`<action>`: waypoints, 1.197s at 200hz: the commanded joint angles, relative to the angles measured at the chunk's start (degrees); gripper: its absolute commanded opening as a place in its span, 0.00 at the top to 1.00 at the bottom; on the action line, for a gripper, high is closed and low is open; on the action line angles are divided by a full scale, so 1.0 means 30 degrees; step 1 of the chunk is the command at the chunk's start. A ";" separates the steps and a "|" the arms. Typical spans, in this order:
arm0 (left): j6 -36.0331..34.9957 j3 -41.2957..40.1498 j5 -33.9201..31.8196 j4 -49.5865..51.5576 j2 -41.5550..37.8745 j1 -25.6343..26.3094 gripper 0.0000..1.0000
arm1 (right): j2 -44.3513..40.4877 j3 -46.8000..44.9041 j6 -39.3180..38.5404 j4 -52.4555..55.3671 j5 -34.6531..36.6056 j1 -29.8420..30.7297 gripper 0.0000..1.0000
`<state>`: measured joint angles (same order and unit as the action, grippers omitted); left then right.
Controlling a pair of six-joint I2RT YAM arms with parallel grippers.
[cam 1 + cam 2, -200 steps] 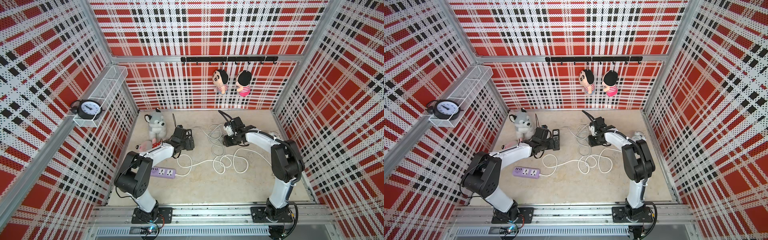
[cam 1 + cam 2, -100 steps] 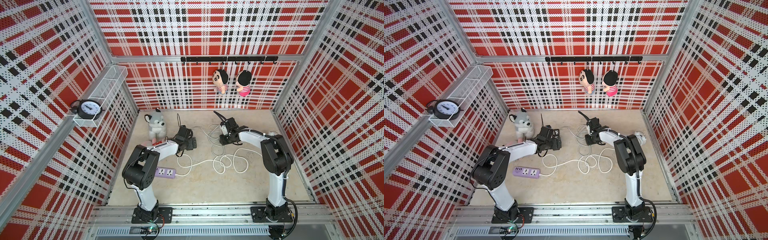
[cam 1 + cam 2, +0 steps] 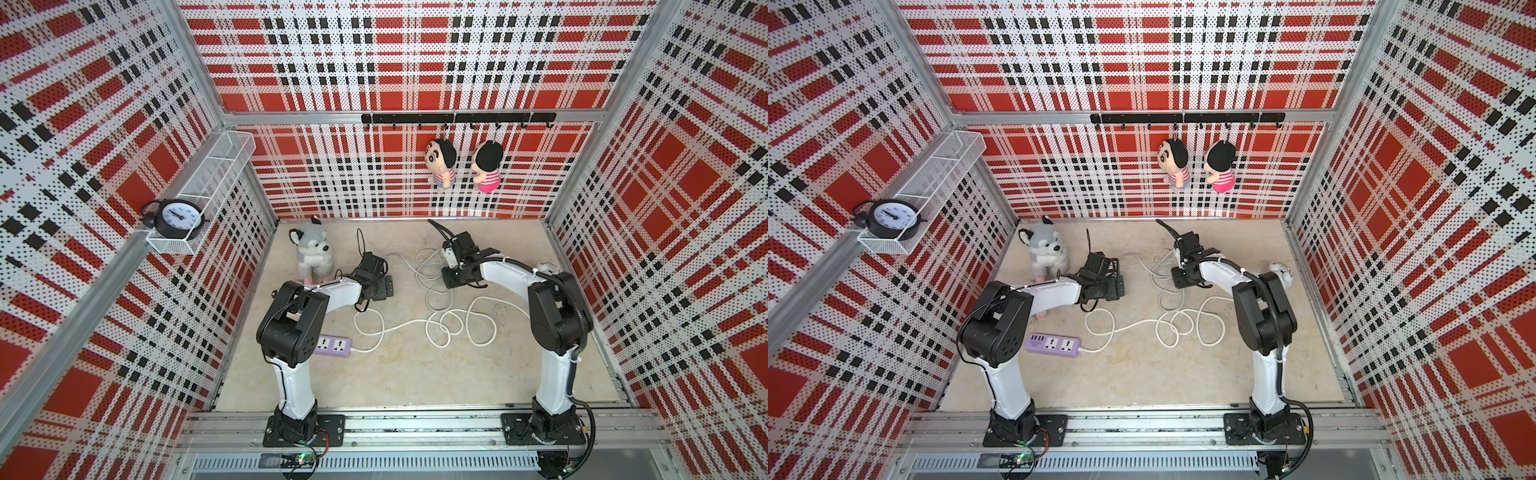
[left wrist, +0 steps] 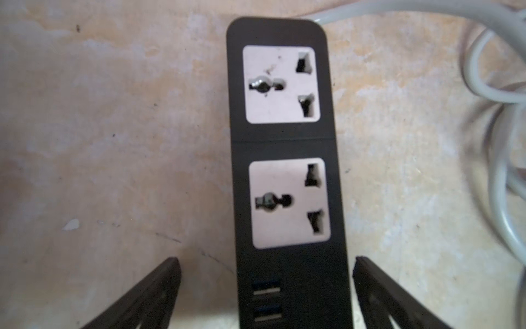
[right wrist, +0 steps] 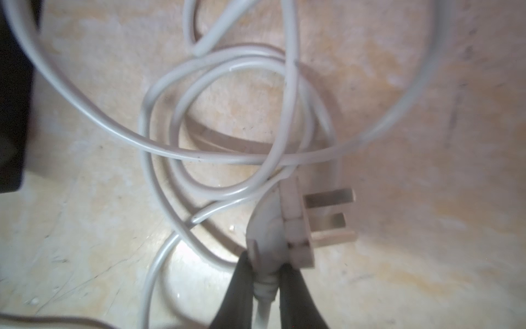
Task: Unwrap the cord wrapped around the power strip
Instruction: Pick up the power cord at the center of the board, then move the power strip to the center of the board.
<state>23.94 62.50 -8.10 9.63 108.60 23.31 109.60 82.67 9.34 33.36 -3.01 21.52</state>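
A black power strip (image 4: 284,148) with two white sockets lies flat on the floor. My left gripper (image 4: 264,262) stands open astride its near end, with a gap on each side. In both top views the strip (image 3: 386,286) (image 3: 1117,287) shows just beyond the left wrist. Its white cord (image 3: 428,270) leaves the far end and lies in loose loops on the floor, none around the strip. My right gripper (image 5: 264,263) (image 3: 451,255) is shut on the neck of the cord's white plug (image 5: 296,225), just above the floor.
A purple power strip (image 3: 332,345) lies by the left arm's elbow, and its own white cord (image 3: 449,328) coils mid-floor. A husky plush (image 3: 312,251) sits at the back left. Two dolls (image 3: 441,163) hang on the back wall. A clock (image 3: 176,215) stands on the left wall shelf.
The right gripper has closed on the plug's neck and shifted a little toward the back left. The left arm's elbow has swung in, while its gripper stays open over the black strip.
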 commanded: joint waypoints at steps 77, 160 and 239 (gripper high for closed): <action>0.0336 0.0397 0.0104 0.1408 0.0802 -0.1221 0.09 | -0.5404 0.3946 -0.3307 0.4465 -0.0168 -0.8982 0.90; 0.0368 -0.1674 -0.0884 0.2963 -0.1445 -0.2203 0.12 | -0.2398 0.8799 -0.4295 0.5226 -0.0528 -1.0477 0.90; 0.0050 -0.1905 -0.1810 0.4863 -0.3948 -0.3774 0.14 | 0.0102 1.2271 -0.4636 0.6188 -0.0443 -1.1478 0.90</action>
<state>24.16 57.74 -11.90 21.63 99.81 14.02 106.98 116.05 -3.03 50.52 -4.47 -11.60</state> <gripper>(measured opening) 0.864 0.162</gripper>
